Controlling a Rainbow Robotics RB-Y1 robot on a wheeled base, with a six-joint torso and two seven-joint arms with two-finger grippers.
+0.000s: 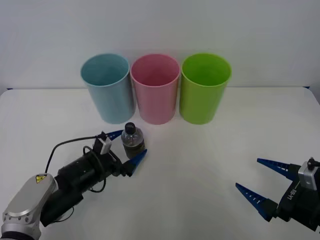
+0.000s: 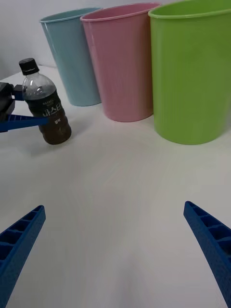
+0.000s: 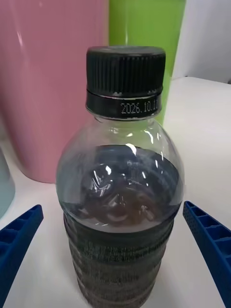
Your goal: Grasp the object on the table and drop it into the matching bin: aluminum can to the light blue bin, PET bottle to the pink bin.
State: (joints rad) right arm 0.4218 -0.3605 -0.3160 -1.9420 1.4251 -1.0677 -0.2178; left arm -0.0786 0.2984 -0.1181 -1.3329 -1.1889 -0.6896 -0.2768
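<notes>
The PET bottle (image 1: 132,141) stands upright on the white tabletop (image 1: 200,165), just in front of the light blue bin (image 1: 107,87) and the pink bin (image 1: 155,88). The left hand (image 1: 129,146) brackets it, fingers spread and apart from its sides. The right hand (image 1: 265,182) hovers released, well apart at the right.

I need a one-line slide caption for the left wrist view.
Open left gripper straddling the small clear plastic bottle with black screw cap, before the tall pink plastic bin.
</notes>
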